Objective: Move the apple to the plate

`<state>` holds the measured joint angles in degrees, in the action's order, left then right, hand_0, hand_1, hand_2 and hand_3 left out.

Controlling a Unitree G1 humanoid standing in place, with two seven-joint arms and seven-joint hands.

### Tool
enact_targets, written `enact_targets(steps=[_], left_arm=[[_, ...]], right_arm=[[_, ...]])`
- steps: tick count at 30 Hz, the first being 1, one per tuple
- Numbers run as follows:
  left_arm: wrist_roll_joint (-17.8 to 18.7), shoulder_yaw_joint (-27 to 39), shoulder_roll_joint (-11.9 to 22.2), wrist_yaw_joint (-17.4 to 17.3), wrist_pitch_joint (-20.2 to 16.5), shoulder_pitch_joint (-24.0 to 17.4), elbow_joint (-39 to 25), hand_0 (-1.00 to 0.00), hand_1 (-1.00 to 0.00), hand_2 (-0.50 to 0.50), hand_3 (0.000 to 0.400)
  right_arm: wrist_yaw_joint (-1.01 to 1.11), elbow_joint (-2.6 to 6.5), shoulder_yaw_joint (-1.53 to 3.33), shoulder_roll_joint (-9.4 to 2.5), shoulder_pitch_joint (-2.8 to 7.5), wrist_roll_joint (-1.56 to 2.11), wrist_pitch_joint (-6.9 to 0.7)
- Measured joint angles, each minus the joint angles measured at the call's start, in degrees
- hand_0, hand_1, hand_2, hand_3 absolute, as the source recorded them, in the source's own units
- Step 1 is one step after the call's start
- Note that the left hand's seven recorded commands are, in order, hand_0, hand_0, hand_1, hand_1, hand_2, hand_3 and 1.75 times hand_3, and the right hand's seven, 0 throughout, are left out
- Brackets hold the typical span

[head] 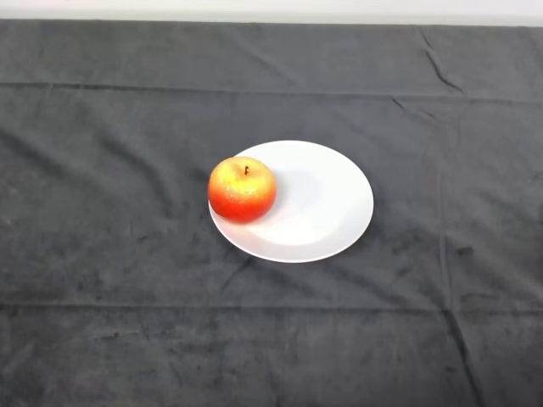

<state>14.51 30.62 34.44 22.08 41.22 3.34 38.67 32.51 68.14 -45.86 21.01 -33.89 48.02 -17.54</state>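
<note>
Your apple (243,189), red at its base and yellow-orange toward the top, sits upright on the left edge of the white plate (327,208), its short dark stem pointing up at you. It covers the plate's left rim, bulging slightly past it toward the cloth, and casts a soft shadow to the right across the plate's shallow centre. The rest of the plate is bare white, round and flat on the table. Around it you see the dark grey cloth (102,254), which covers the table from edge to edge, marked by long horizontal fold lines above and below the plate and a few small creases near the upper right corner. A pale strip of background (271,8) runs along the very top, beyond the cloth's far edge.
</note>
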Motion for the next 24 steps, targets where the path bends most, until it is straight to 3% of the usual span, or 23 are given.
enact_targets(steps=[24], left_arm=[[-1.2, 1.7, -0.7, -1.2, 0.0, 0.0, 0.2, 0.0, 0.0, 0.0, 0.0]], right_arm=[[0.0, 0.0, 0.0, 0.0, 0.0, 0.0, 0.0]])
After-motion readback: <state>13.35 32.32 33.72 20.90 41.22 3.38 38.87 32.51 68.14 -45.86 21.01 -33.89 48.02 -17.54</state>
